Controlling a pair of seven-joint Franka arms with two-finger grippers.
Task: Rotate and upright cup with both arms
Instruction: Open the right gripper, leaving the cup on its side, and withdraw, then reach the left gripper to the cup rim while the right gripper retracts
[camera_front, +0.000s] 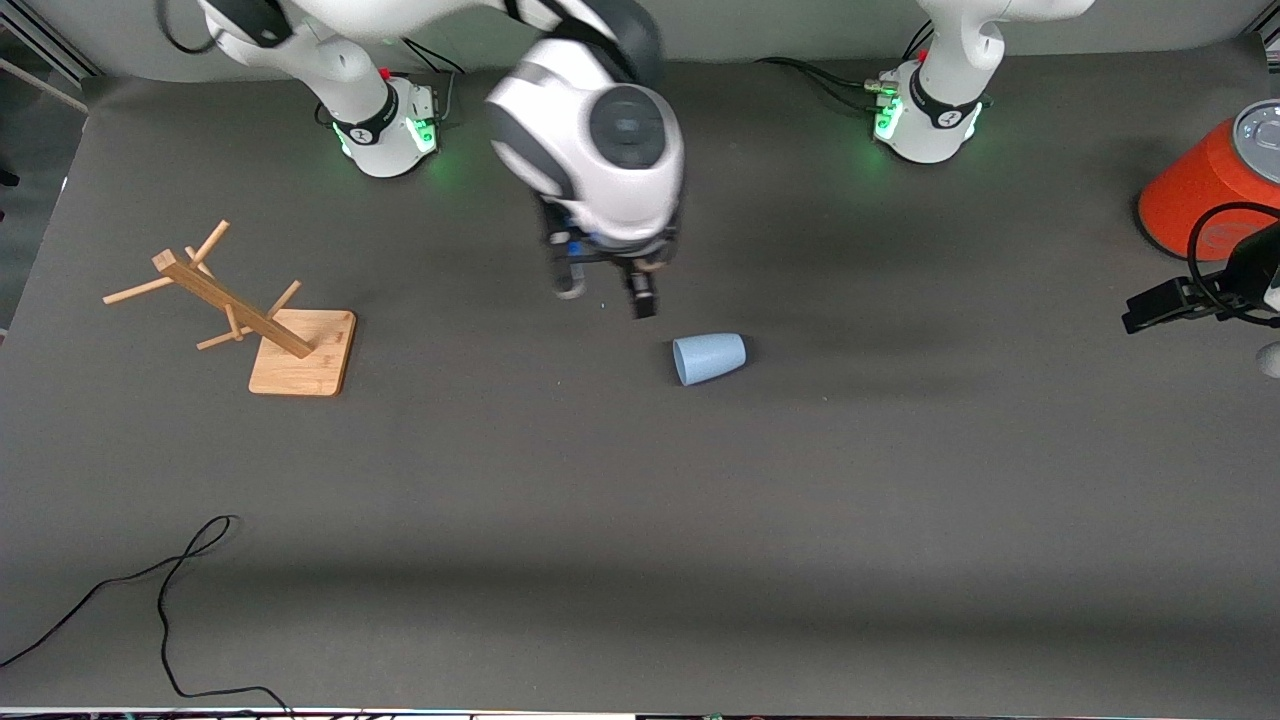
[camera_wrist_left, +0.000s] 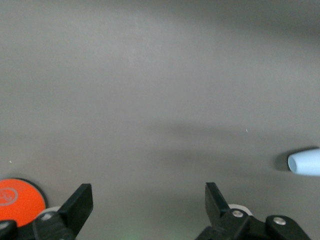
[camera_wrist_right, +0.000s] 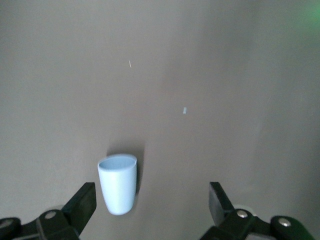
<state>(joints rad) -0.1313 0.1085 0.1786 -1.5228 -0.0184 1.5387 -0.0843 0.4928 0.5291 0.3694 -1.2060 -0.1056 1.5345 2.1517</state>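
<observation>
The cup (camera_front: 709, 358) lies on its side mid-worktop (camera_front: 800, 520), mouth toward the right arm's end. The right claw (camera_front: 606, 290) hangs at about ten o'clock from the cup, over bare worktop, fingers spread and empty. The left claw (camera_wrist_left: 149, 200) waits by the orange cylinder (camera_front: 1205, 190) at the left arm's end, also released.

wooden rack (camera_front: 262, 318), orange cylinder (camera_front: 1205, 190) — black cable (camera_front: 160, 590)

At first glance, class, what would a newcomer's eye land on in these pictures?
Probably the right gripper, open in mid-table above the pale-blue cup, which lies on its side. Next, the wooden rack toward the right arm's end, and the open left gripper beside the orange cylinder.
</observation>
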